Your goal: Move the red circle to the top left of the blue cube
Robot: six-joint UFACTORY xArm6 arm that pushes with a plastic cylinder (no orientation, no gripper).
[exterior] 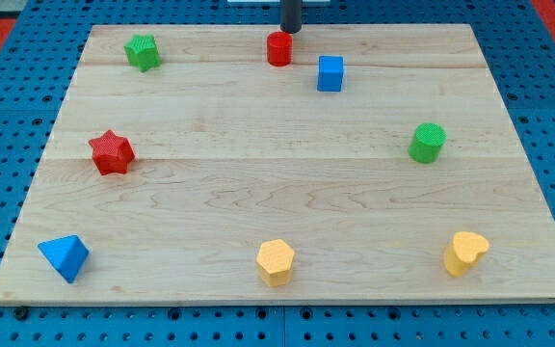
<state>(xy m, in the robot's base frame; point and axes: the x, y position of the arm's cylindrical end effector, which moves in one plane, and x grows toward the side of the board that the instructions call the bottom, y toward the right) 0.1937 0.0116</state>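
The red circle [278,48], a short red cylinder, stands near the top edge of the wooden board, just up and to the left of the blue cube [330,73]. A small gap separates the two. My tip [290,30] is at the top edge of the board, just above and slightly right of the red circle, close to it or touching it.
A green star [143,51] sits at the top left, a red star [112,152] at the left, a blue triangle [65,256] at the bottom left. A yellow hexagon [276,261], a yellow heart [464,253] and a green cylinder [428,143] lie at the bottom and right.
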